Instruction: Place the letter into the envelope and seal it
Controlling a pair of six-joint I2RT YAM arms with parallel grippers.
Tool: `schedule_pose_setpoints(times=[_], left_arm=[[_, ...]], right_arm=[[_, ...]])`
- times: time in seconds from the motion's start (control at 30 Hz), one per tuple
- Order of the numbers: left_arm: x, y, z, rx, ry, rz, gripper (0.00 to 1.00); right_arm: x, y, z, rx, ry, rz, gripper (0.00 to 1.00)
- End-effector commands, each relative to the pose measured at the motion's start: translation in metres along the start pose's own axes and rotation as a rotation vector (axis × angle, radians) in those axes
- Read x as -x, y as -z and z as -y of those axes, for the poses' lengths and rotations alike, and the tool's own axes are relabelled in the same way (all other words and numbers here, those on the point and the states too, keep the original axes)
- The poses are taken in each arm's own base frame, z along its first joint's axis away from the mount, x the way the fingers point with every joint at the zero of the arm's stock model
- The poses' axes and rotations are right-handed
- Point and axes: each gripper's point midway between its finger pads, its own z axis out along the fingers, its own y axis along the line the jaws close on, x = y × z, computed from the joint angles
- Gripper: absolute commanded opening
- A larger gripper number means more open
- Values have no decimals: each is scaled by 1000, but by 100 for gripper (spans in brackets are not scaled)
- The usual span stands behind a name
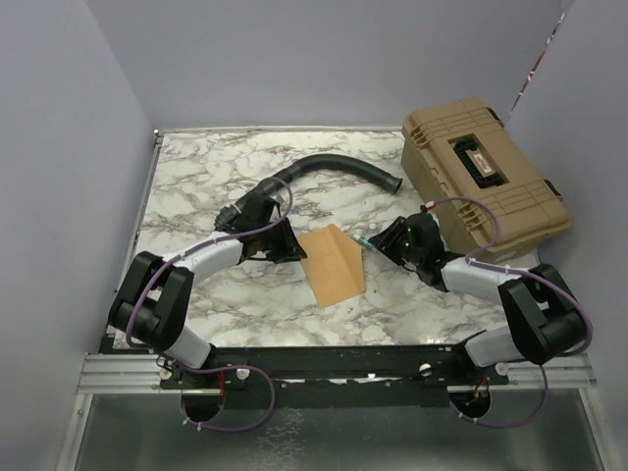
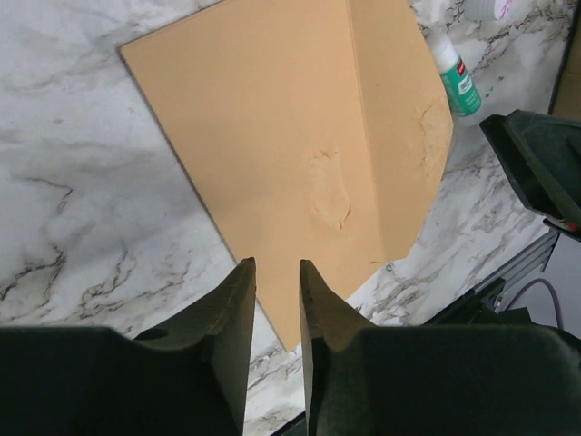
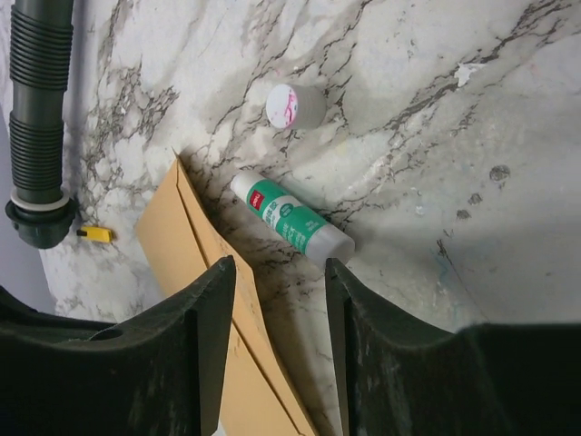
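Hovering over one corner of the envelope point(image 2: 272, 136), the left claw point(image 2: 276, 265) has its fingers close but not together. A narrow slot shows between them, with marble and the paper's corner visible through it. Nothing is clamped; whether the tips touch the paper cannot be told. The right claw point(image 3: 279, 263) stands wider apart and empty, low over the desk point(image 1: 196, 186). Its left finger overlaps the envelope's right edge in the wrist view. Just beyond its tips lies a glue stick point(image 3: 290, 227), green-and-white, on its side, uncapped, close beside that edge. The loose white cap point(image 3: 295, 106), smeared pink, stands a little farther out. The kraft-brown envelope lies mid-desk between the two claws. Its flap point(image 2: 404, 118) lies open beyond the crease, and a wrinkled patch sits near the fold. The flap is not stuck down. A black corrugated hose point(image 1: 334, 167) curves across the far side of the desk, with a small yellow piece point(image 3: 95, 234) near its left end. A closed tan hard case point(image 1: 486, 177) sits at the far right corner.
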Motion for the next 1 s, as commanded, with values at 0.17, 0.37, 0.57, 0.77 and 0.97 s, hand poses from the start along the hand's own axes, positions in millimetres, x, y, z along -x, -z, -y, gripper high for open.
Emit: schedule_pose_setpoints(times=[0.17, 0.37, 0.57, 0.77, 0.97], left_arm=[[20, -25, 15, -6, -85, 22, 16], [5, -51, 6, 13, -124, -41, 0], [-9, -62, -14, 82, -119, -72, 0], [-25, -66, -40, 173, -78, -108, 0], [-30, -67, -52, 219, -44, -113, 0]], right_arm=[[-9, 24, 25, -82, 105, -44, 47], [-39, 12, -2, 101, 181, -211, 12], [-48, 10, -4, 142, 200, -252, 3], [-65, 3, -17, 229, 212, -367, 1], [-73, 16, -54, 458, 248, -436, 1]])
